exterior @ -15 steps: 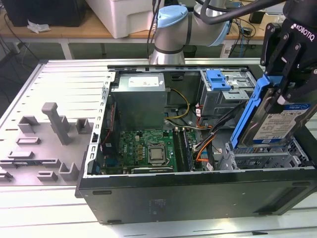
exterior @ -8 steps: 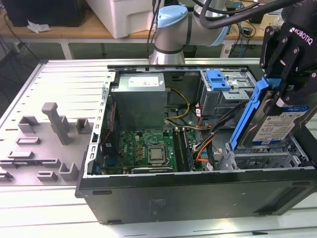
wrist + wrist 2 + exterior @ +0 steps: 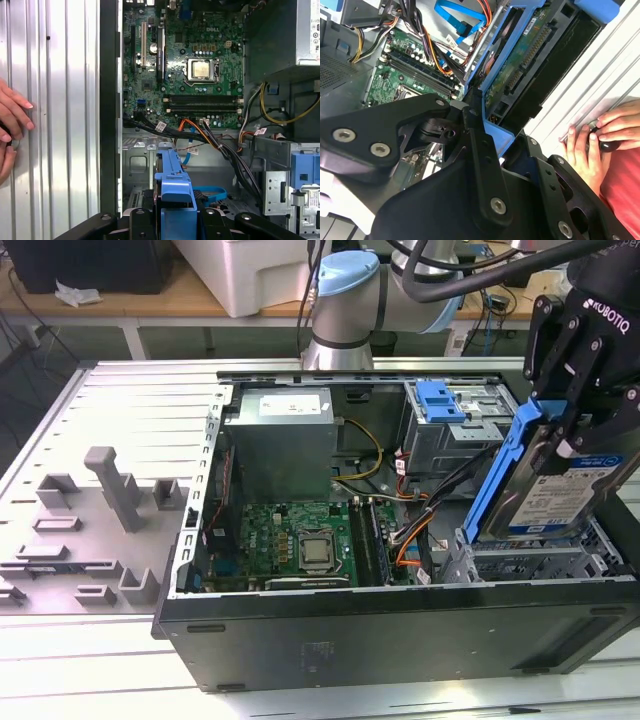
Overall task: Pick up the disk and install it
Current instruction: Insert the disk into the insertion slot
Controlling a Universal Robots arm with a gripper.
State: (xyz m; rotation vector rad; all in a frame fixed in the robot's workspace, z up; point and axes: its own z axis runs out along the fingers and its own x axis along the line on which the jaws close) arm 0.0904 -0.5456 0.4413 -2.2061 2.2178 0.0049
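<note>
My pincer (image 3: 566, 432) grips the disk (image 3: 562, 495), right of the exterior view. Long axis steeply tilted; lower end apparently just above the drive cage (image 3: 520, 562).

Seen from the exterior view, the gripper (image 3: 572, 435) clamps the tilted disk (image 3: 560, 490) from above and covers its upper end. The far finger is lost behind the metal, and the frame's right edge slices off the disk's outer corner. The arm (image 3: 345, 290) runs out past the top edge. In the first wrist view the disk stands edge-on with its label hidden, and a person's hand (image 3: 10, 120) is cut at the picture's edge. In the second wrist view, a person's fingers (image 3: 615, 120) pinch a small dark object (image 3: 606, 145), too small to tell.
</note>
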